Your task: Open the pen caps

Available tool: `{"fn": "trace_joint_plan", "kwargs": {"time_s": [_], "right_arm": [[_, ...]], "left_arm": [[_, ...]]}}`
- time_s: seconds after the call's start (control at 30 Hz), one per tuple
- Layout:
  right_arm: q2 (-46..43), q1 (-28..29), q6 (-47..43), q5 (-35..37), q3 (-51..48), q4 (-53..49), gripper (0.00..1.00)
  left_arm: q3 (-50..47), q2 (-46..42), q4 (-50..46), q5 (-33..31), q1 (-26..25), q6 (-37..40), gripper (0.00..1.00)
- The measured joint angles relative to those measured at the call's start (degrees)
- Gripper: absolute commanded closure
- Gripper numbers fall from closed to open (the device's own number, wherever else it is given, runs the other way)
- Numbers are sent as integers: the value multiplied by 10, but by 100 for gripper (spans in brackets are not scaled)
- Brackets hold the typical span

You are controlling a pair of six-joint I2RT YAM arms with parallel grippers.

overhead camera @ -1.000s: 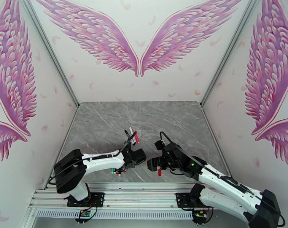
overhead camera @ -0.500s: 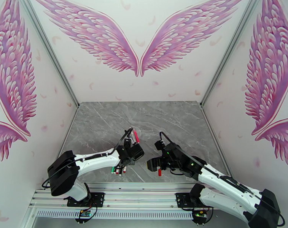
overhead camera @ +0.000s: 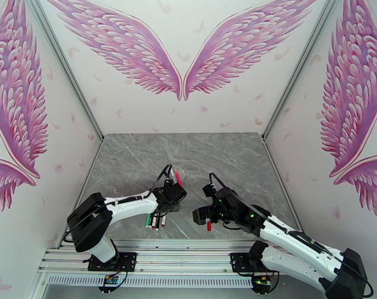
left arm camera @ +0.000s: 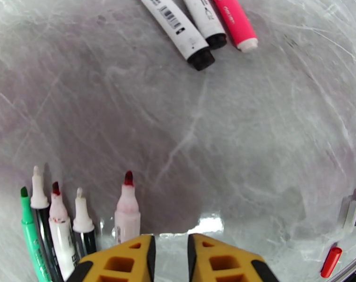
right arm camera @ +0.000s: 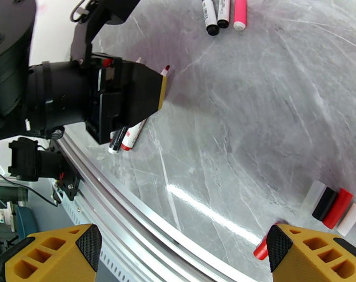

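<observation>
Left gripper (left arm camera: 170, 240), jaws narrowly apart and empty, hovers beside five uncapped pens (left arm camera: 60, 222). Four loose pen caps (right arm camera: 332, 206) lie in a row near the wide-spread, empty right gripper (right arm camera: 182, 240). Three capped pens (left arm camera: 201, 24) lie farther off on the bench (left arm camera: 234, 137).

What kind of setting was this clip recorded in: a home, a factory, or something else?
Most likely a purpose-built robot recording booth: a marble-look tabletop boxed in by panels printed with pink wings, and two arms bolted to an aluminium rail at its near edge.
</observation>
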Motion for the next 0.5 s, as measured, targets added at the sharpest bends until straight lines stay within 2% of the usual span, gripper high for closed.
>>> {"fn": "trace_joint_plan", "kwargs": {"time_s": [0.5], "right_arm": [[-8, 0, 2, 6, -1, 0, 1]], "left_arm": [[-27, 18, 26, 21, 3, -1, 74]]}}
